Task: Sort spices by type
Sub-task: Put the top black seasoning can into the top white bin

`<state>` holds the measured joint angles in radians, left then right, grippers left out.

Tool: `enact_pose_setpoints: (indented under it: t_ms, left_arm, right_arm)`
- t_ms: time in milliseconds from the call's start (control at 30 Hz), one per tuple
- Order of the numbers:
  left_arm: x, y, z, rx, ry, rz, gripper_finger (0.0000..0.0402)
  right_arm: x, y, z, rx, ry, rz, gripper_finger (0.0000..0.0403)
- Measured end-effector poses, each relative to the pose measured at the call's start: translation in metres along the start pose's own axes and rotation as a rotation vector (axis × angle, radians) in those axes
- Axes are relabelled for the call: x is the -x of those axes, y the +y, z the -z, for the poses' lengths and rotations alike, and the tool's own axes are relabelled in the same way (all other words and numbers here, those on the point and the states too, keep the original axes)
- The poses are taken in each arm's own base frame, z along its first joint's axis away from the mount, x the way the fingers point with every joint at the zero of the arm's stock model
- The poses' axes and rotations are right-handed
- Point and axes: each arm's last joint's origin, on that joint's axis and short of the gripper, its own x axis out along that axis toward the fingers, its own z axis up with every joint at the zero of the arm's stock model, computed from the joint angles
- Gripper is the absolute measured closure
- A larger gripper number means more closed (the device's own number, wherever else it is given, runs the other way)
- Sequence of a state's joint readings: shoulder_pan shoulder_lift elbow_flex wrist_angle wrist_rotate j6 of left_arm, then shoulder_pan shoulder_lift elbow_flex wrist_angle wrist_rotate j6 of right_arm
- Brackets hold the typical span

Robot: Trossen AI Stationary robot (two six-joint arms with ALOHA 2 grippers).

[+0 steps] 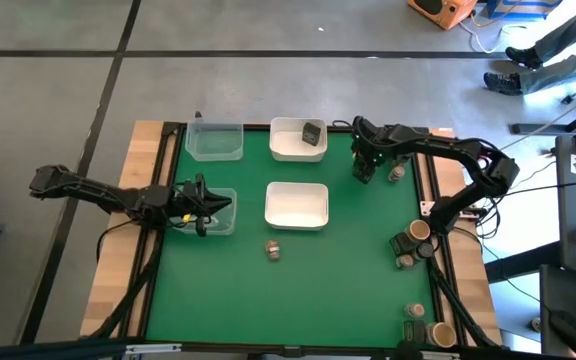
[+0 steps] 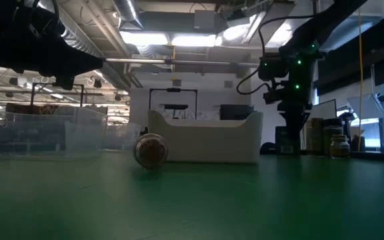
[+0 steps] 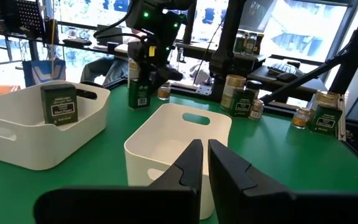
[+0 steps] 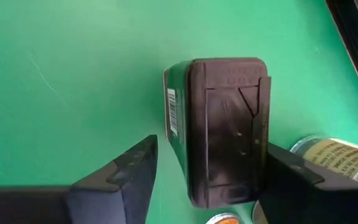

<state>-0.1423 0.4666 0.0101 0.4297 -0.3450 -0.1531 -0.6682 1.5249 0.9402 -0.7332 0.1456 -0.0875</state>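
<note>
From above, the right gripper [image 1: 364, 166] is hanging over a boxy tin [image 1: 365, 172] near the far right part of the green table [image 1: 348, 270], a small round jar [image 1: 396, 173] lying just beside it. Another boxy tin [image 1: 313, 133] is sitting in the far white tray [image 1: 286, 150]; the near white tray [image 1: 296, 205] is lying at the middle. A round jar [image 1: 273, 250] is lying on its side toward the near edge. More jars [image 1: 411, 240] are clustering along the right edge and at the near right corner [image 1: 426, 328]. The left gripper [image 1: 200, 205] is hovering over a clear tub [image 1: 218, 212] by the left edge.

From table height, the round jar [image 2: 150, 149] is resting in front of the near white tray [image 2: 205, 137]; the right gripper [image 2: 291, 127] is reaching down behind.

The left wrist view is showing the left gripper [image 3: 204, 158] with fingers pressed together, nothing between them, and the boxy tin [image 3: 59, 104] standing in the far white tray [image 3: 17, 134].

The right wrist view is showing the right gripper [image 4: 207, 171] spread around the boxy tin [image 4: 219, 127], one finger [image 4: 126, 177] clearly apart from it.
</note>
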Motion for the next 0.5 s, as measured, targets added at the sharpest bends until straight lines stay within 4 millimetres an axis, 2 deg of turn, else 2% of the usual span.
enact_pose_setpoints:
  t_ms: [233, 367, 500]
  left_arm:
    - [0.0, 0.0, 0.0, 0.0, 0.0, 0.0, 0.0386]
    - [0.0, 0.0, 0.0, 0.0, 0.0, 0.0, 0.0386]
    - [0.0, 0.0, 0.0, 0.0, 0.0, 0.0, 0.0386]
  right_arm:
    - [-0.001, 0.0, 0.001, 0.001, -0.001, -0.002, 0.0271]
    - [0.004, 0.002, -0.002, 0.024, 0.001, -0.004, 0.0275]
    - [0.021, 0.007, -0.016, 0.064, -0.036, 0.018, 0.0275]
